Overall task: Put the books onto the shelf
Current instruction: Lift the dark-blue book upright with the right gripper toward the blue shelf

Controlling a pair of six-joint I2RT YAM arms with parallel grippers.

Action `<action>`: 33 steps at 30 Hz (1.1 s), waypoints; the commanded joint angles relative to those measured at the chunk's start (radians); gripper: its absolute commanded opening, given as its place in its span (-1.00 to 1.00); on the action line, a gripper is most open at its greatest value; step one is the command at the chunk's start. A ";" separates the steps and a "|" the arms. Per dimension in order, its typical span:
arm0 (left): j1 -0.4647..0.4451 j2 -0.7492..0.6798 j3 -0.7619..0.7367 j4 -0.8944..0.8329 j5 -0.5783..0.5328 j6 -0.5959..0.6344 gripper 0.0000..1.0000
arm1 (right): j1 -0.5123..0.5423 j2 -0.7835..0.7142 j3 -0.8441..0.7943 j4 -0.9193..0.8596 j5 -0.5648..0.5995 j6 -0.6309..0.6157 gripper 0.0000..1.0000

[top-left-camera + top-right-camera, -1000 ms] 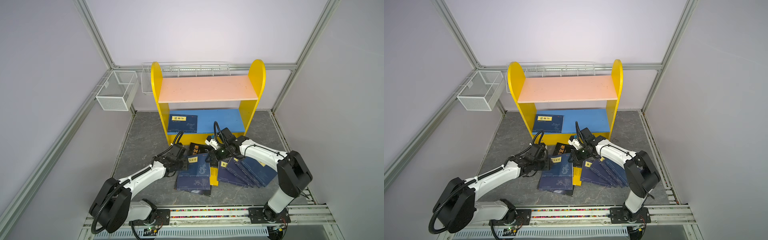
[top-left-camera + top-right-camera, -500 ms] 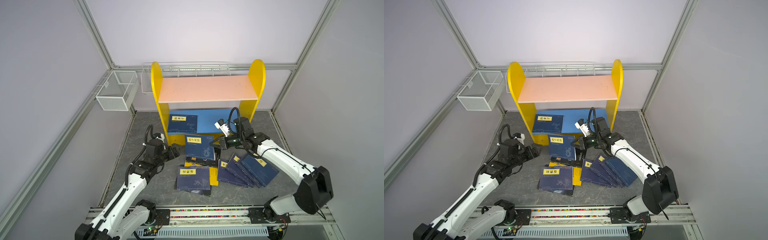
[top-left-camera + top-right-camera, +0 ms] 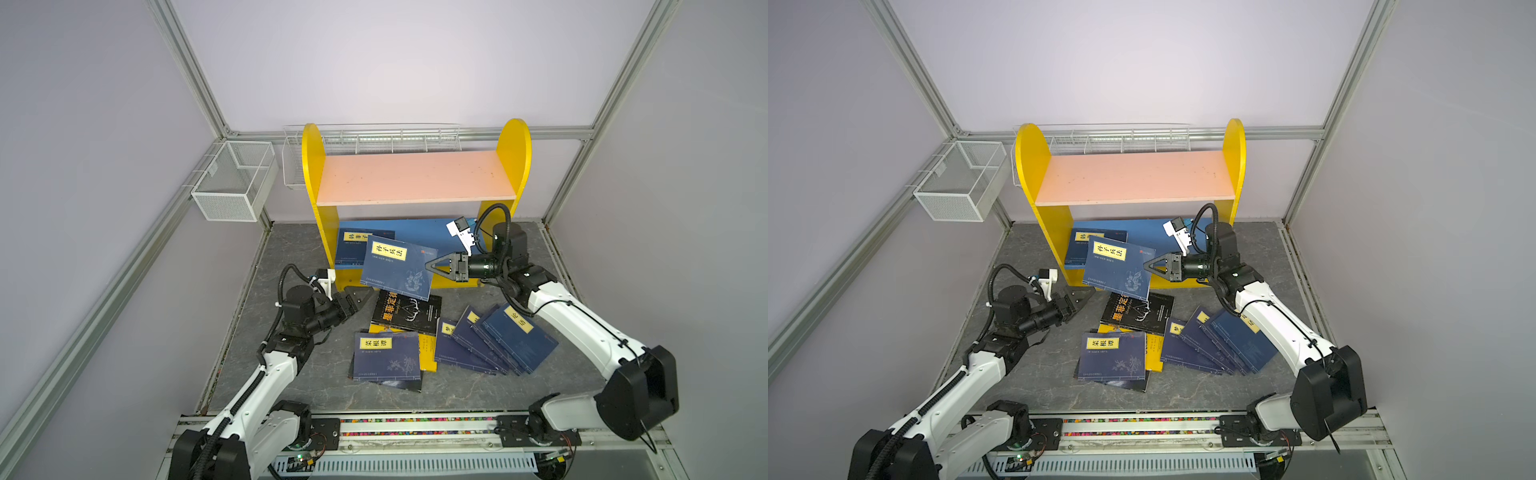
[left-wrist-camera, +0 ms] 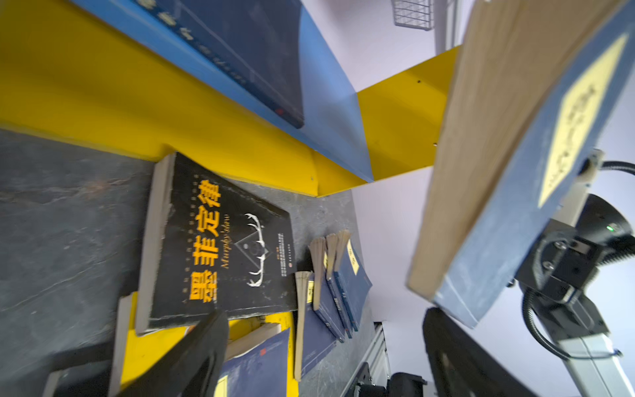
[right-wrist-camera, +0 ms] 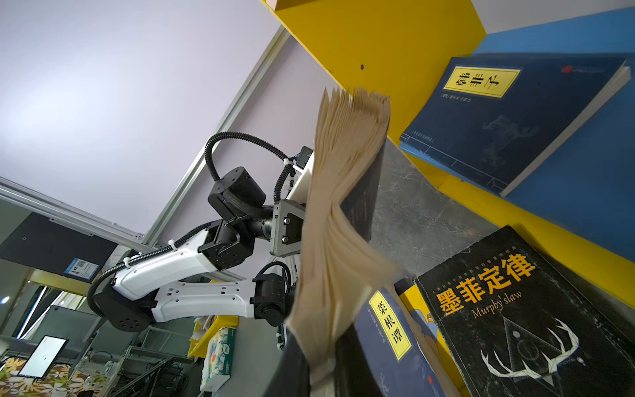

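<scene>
Blue book (image 3: 395, 270) up by the shelf (image 3: 415, 178)
Right tool (image 3: 428, 266) grips it mid-frame; left tool (image 3: 362, 300) is wide, holding nothing.

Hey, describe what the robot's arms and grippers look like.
The left arm and right arm share white shells, black joints and black ribbed cable hoses looping at the wrists. The left gripper and right gripper are black with triangular tapering fingers, beside white camera mounts.
</scene>
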 commanded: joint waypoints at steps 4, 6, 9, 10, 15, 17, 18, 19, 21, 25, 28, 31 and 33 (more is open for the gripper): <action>0.001 -0.029 0.011 0.202 0.098 -0.026 0.65 | 0.023 -0.001 -0.035 0.058 -0.048 0.033 -0.86; 0.001 -0.030 0.018 0.203 0.086 -0.027 0.58 | 0.028 0.005 -0.043 0.073 -0.049 0.042 -0.86; 0.001 -0.006 0.022 0.213 0.069 -0.021 0.42 | 0.032 0.015 -0.067 0.138 -0.065 0.085 -0.86; 0.002 0.005 0.026 0.220 0.071 -0.025 0.35 | 0.034 0.019 -0.073 0.153 -0.070 0.098 -0.86; 0.001 0.050 0.035 0.225 0.075 -0.026 0.17 | 0.039 0.045 -0.102 0.200 -0.088 0.137 -0.86; 0.002 0.056 0.038 0.228 0.076 -0.027 -0.11 | 0.041 0.051 -0.108 0.188 -0.083 0.132 -0.87; 0.001 0.055 0.040 0.226 0.074 -0.027 -0.29 | 0.039 0.052 -0.108 0.175 -0.073 0.124 -0.87; 0.001 0.053 0.041 0.229 0.070 -0.027 -0.47 | 0.038 0.052 -0.107 0.151 -0.056 0.109 -0.86; 0.000 0.053 0.044 0.236 0.058 -0.036 -0.79 | 0.037 0.045 -0.097 0.087 0.000 0.069 -0.70; 0.001 0.046 0.029 0.244 -0.031 -0.057 -1.00 | 0.032 0.022 -0.088 -0.025 0.205 0.029 0.12; 0.001 0.047 -0.022 0.401 -0.095 -0.148 -1.00 | 0.024 -0.006 -0.130 -0.008 0.330 0.072 0.29; 0.001 0.058 -0.058 0.571 -0.123 -0.227 -1.00 | 0.024 -0.017 -0.186 0.085 0.353 0.146 0.30; 0.001 0.063 -0.059 0.607 -0.122 -0.238 -1.00 | 0.025 -0.004 -0.206 0.156 0.320 0.197 0.29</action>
